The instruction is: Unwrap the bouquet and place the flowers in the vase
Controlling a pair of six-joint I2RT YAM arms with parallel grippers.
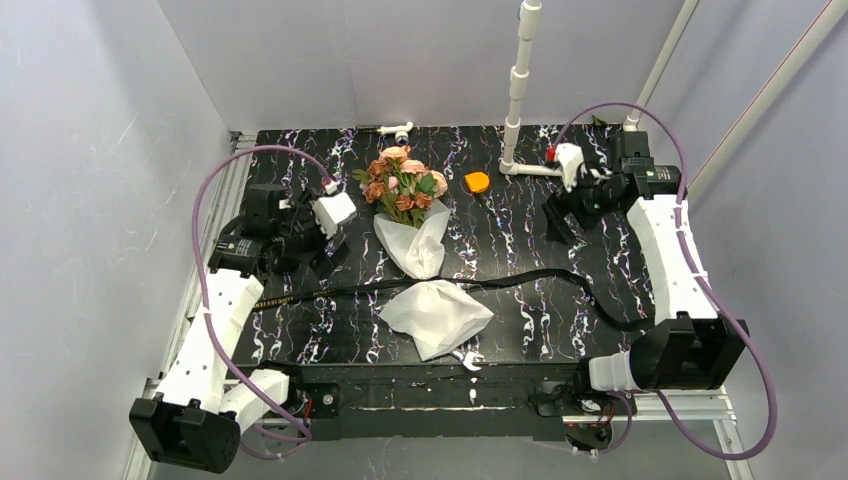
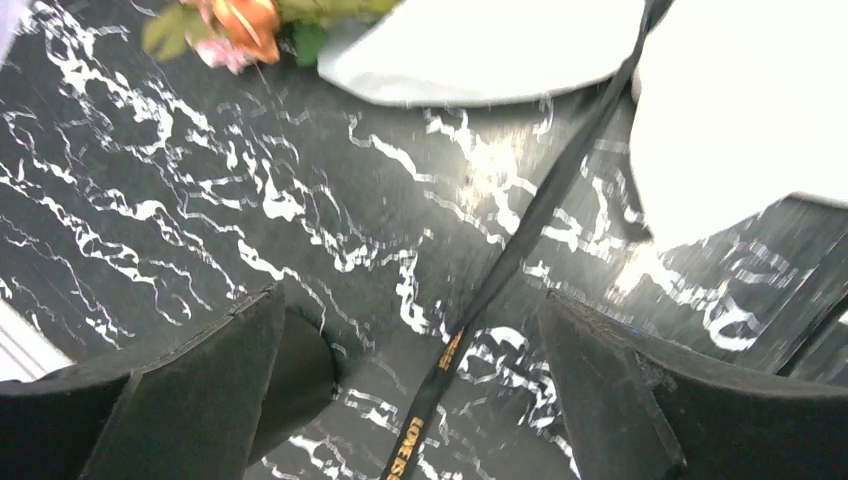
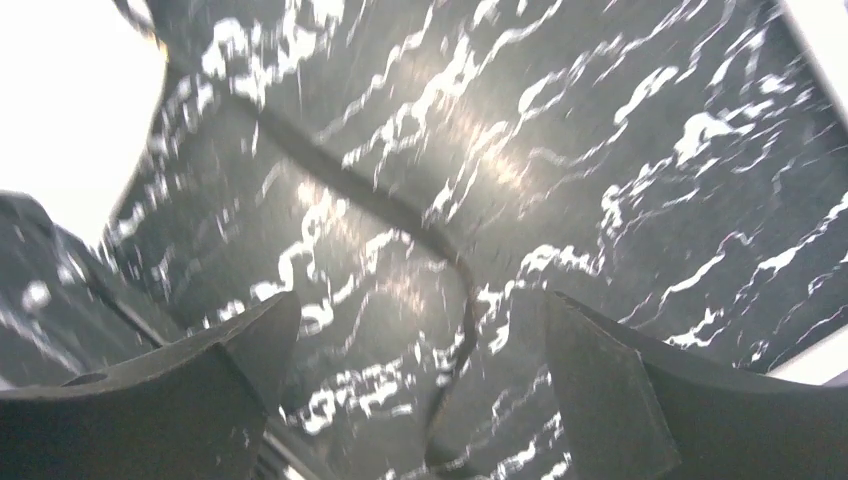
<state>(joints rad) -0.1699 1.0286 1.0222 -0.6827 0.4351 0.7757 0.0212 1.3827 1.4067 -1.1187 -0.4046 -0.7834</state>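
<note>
White paper (image 1: 435, 315) wraps the stems of the bouquet (image 1: 415, 235), which lies in the middle of the table (image 1: 560, 330), flowers (image 1: 402, 182) toward the far edge, black ribbon (image 1: 520, 282) strung flat across its waist to both sides. Left gripper (image 2: 415, 320) and right gripper (image 3: 420, 320) hang either side, jaws wide apart and empty, the left over the ribbon. Judged risk: whether the ribbon is free at the waist cannot be told, and if caught, pulling the paper would drag the flowers along.

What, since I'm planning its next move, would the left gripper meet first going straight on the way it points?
Probably the thin black gold-lettered ribbon, lying on the black marbled tabletop between the fingers of the open left gripper; depth is unclear.
</note>
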